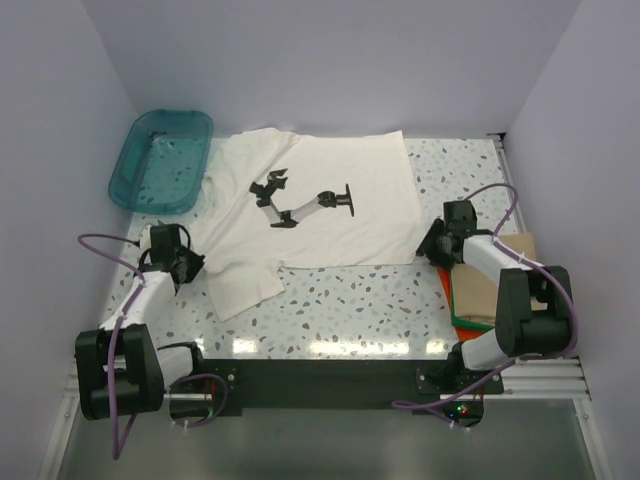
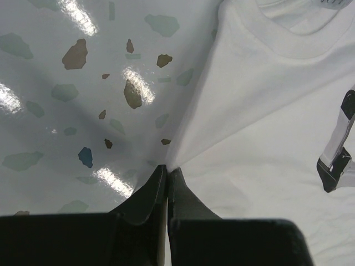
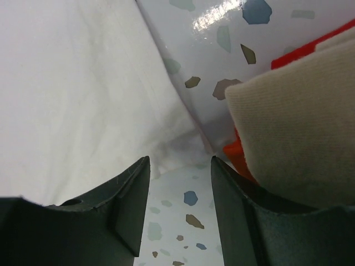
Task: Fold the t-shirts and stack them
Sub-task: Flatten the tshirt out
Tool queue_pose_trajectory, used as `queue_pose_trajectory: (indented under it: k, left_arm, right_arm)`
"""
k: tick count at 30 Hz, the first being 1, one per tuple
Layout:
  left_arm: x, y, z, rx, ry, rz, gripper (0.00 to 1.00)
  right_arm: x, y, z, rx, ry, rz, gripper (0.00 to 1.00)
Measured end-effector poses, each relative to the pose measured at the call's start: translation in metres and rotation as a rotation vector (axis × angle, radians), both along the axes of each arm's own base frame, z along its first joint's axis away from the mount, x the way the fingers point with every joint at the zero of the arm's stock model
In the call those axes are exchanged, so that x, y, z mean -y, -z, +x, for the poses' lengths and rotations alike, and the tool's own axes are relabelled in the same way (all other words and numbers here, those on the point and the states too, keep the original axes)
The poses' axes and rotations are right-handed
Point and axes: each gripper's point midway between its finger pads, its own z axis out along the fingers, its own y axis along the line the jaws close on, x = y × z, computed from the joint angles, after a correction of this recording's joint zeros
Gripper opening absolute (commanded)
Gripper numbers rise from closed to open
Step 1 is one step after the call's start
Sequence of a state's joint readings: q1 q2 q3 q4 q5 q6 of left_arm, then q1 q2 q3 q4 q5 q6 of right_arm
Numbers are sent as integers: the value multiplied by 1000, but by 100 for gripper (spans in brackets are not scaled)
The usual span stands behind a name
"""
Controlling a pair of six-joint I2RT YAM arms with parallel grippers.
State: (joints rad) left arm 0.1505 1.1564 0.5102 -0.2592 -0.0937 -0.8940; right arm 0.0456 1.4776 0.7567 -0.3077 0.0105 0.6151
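Observation:
An off-white t-shirt (image 1: pixel 320 205) with a dark robot-arm print lies spread on the speckled table. At the shirt's left side, below the collar (image 2: pixel 299 39), my left gripper (image 1: pixel 182 264) is shut on its edge, and the cloth (image 2: pixel 260 138) pulls into a crease at the fingertips (image 2: pixel 166 169). My right gripper (image 1: pixel 432 246) is open at the shirt's near right corner (image 3: pixel 180 141), which lies just ahead of the gap between its fingers (image 3: pixel 180 163). A folded tan t-shirt (image 3: pixel 294 122) lies on an orange-red one (image 3: pixel 241 155) just right of that gripper.
A teal translucent tub (image 1: pixel 160 160) stands at the back left, just left of the shirt's sleeve. The folded stack (image 1: pixel 495 285) lies at the right edge beside the right arm. Walls close in the table on the left, back and right.

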Motion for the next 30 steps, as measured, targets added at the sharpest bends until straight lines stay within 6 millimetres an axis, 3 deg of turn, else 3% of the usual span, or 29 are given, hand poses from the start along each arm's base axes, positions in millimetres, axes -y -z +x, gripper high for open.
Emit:
queue_pose_trajectory:
  k: [5, 7, 8, 10, 15, 22, 30]
  left_arm:
    - [2, 1, 1, 0, 19, -1, 0]
    - [2, 1, 0, -1, 27, 0, 0]
    - [3, 1, 0, -1, 30, -1, 0]
    - [3, 0, 0, 0, 34, -3, 0]
    - [4, -8, 0, 23, 38, -1, 0]
    - [5, -29, -5, 81, 38, 9, 0]
    - [8, -49, -26, 125, 34, 14, 0]
  right_arm:
    - [-1, 7, 3, -8, 14, 9, 31]
    - [-1, 8, 5, -5, 17, 11, 19]
    - [-1, 8, 5, -5, 18, 12, 9]
    - [-1, 8, 4, -7, 19, 14, 0]
    - [-1, -7, 2, 19, 24, 16, 0]
    - [1, -67, -6, 165, 14, 13, 0]
    - [15, -101, -38, 212, 32, -26, 0]
